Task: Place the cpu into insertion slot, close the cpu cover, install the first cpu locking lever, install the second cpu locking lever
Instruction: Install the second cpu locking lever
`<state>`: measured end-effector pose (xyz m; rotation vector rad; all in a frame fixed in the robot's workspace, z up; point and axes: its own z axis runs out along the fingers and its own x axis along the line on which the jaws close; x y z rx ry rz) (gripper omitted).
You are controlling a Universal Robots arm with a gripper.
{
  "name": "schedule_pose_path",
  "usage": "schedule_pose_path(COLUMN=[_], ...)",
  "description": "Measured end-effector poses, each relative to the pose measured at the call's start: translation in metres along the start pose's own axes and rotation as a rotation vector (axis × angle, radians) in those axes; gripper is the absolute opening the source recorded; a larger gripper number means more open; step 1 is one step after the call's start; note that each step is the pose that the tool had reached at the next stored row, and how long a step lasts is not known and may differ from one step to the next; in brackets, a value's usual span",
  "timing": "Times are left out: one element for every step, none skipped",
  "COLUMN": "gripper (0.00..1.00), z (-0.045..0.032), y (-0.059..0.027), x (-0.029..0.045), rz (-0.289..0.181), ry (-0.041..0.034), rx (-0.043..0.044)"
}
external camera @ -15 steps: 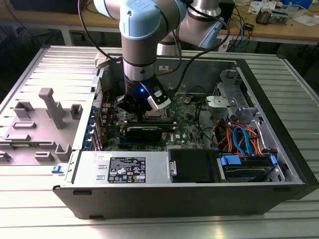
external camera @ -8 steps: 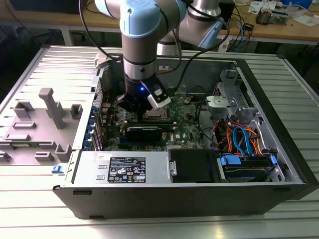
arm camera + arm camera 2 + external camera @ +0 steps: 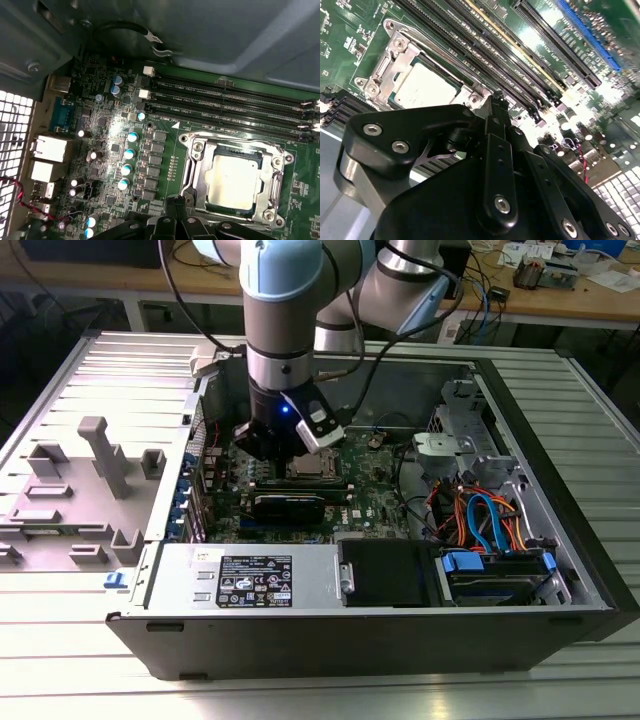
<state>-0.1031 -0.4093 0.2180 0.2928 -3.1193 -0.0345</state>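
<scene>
The black gripper (image 3: 492, 107) hung just beside the silvery-rimmed square insertion slot (image 3: 235, 182), jaws together and holding nothing. The dull silver-grey square cpu (image 3: 234, 181) sat seated beneath the closed silvery frame cpu cover (image 3: 274, 186).

I work on a ribbed grey table (image 3: 90, 660); a wooden bench (image 3: 600, 302) with clutter runs behind it.

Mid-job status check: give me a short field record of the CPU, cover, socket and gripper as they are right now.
cpu: silver-grey chip seated in the insertion slot
cpu cover: metal frame lying flat around the chip
gripper: just above the board at the socket's edge, holding nothing visible
gripper fingers: close together at the tips
surroundings: memory slots beside the socket, green motherboard
</scene>
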Motion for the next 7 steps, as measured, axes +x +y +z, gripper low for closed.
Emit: schedule_pose_path(gripper=[0.11, 0.11, 0.11, 0.11, 0.11, 0.11, 0.11], z=[-0.0008, -0.0009, -0.0009, -0.0009, -0.0009, -0.0009, -0.0009], y=[0.0, -0.0001, -0.0001, 0.0, 0.0, 0.0, 0.0], x=[0.0, 0.0, 0.0, 0.0, 0.0, 0.0, 0.0001], rz=[0.0, 0.0, 0.0, 0.0, 0.0, 0.0, 0.0], ry=[0.0006, 0.0007, 0.0006, 0.0008, 0.0008, 0.0007, 0.0008], rx=[0.0022, 0.003, 0.003, 0.0033, 0.0033, 0.0034, 0.0033])
